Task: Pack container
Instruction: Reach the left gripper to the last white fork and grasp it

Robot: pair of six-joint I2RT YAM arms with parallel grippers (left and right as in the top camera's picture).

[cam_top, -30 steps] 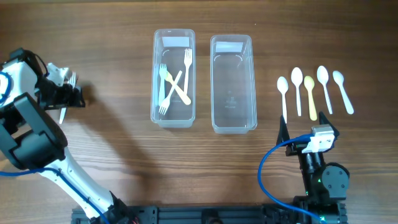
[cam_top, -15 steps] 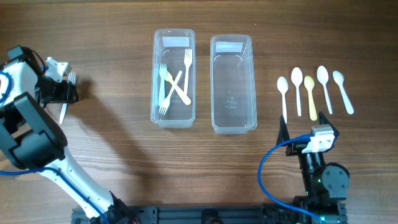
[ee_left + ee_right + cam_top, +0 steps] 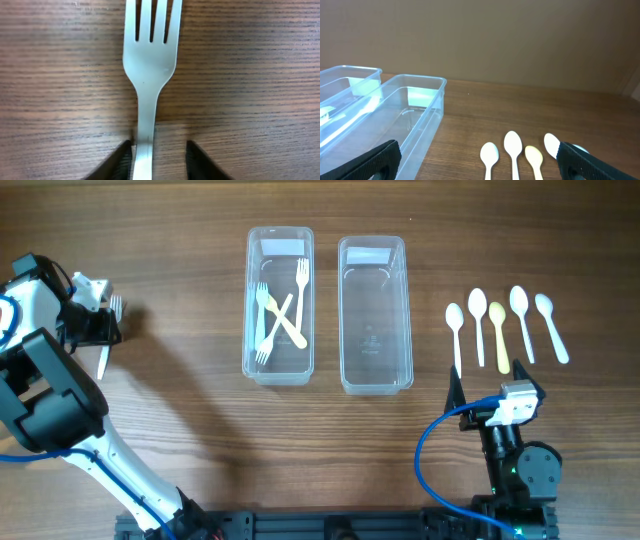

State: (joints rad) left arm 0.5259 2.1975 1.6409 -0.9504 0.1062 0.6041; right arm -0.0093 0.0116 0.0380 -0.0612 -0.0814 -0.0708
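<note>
Left end effector (image 3: 159,152) open, straddling handle of white plastic fork (image 3: 150,65) flat on brown wooden desk (image 3: 250,75), positioned for pickup. Right end effector (image 3: 477,152) open, parked.

Bright, even light, soft shadows on the table (image 3: 180,450), fork (image 3: 150,60) sharply focused.

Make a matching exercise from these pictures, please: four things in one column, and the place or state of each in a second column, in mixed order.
Things:
1. left container
2. right container
3. yellow spoon
4. white fork

Places or states:
A. in the middle of the row of five spoons
B. handle between the open fingers of the left gripper
C. holds nothing
D. holds four forks

Pairs: 1-D, 2-C, 3-A, 4-B.
</note>
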